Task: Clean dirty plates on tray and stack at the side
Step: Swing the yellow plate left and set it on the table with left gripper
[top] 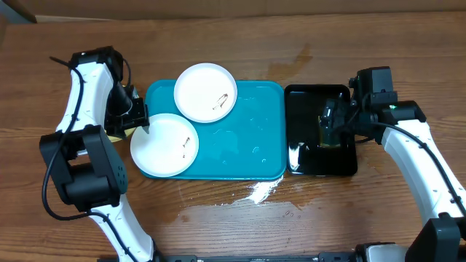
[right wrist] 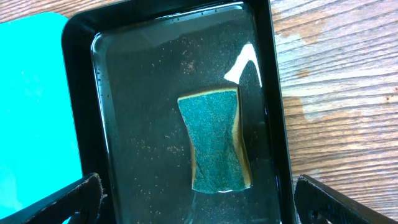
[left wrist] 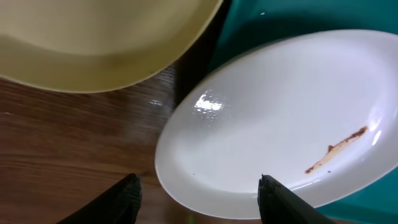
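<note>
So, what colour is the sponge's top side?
The sponge is dark green; right wrist view shows it best.

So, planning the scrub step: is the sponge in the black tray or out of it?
In. The sponge lies flat inside the black tray, within its raised rim.

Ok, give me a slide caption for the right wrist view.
Open right gripper hovers over a green sponge lying in the black tray.

In the left wrist view we see only part of a pale yellow-green plate [left wrist: 93, 43], cut by the top edge; the white plate [left wrist: 273, 124] runs past the right edge. Overhead, the right pincer [top: 330, 128] covers most of the sponge [right wrist: 214, 140].
</note>
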